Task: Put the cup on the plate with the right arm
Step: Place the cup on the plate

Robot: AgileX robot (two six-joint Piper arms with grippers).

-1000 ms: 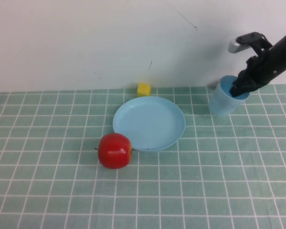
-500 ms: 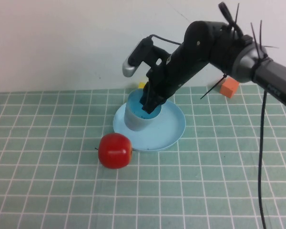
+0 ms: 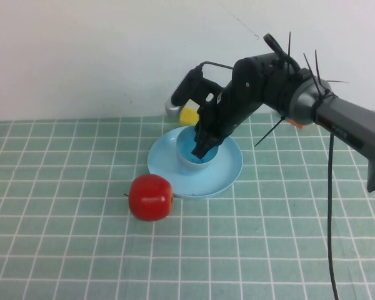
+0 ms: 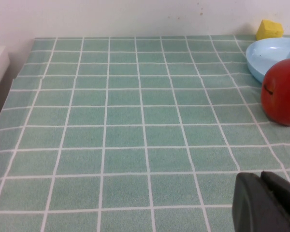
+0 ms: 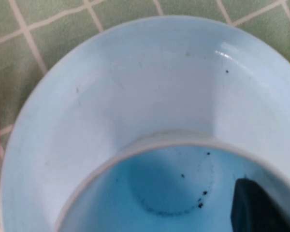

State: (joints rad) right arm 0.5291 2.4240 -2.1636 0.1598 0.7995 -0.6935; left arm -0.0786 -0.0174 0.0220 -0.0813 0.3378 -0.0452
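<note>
A second ago the cup [image 3: 195, 150] stood near the wall at the far right of the table with the right gripper [image 3: 203, 147] reaching into its mouth; half a second ago it was being carried in over the plate [image 3: 228, 169], sitting toward the plate's left part and looking tilted; now it stands more upright near the plate's middle, its base down on or just above the plate floor, though the exact contact cannot be made out from the high view; the right gripper is closed on the cup's rim, one finger inside the mouth, as the right wrist view shows with a dark fingertip [image 5: 253, 205] against the inner wall of the cup [image 5: 174, 188] and the plate [image 5: 87, 111] spread beneath; so the carry looks nearly finished, and what likely remains is to let go and lift clear without tipping the cup; the apple [image 3: 150, 197] lies touching or just beside the plate's near-left rim, and a yellow block [image 3: 188, 115] sits behind the plate, partly hidden by the arm; neither seems in the way; the left gripper [image 4: 268, 203] hangs low over the green checked cloth [image 4: 125, 121] well to the left of the plate, its dark fingers pressed together and holding nothing, apparently parked.
</note>
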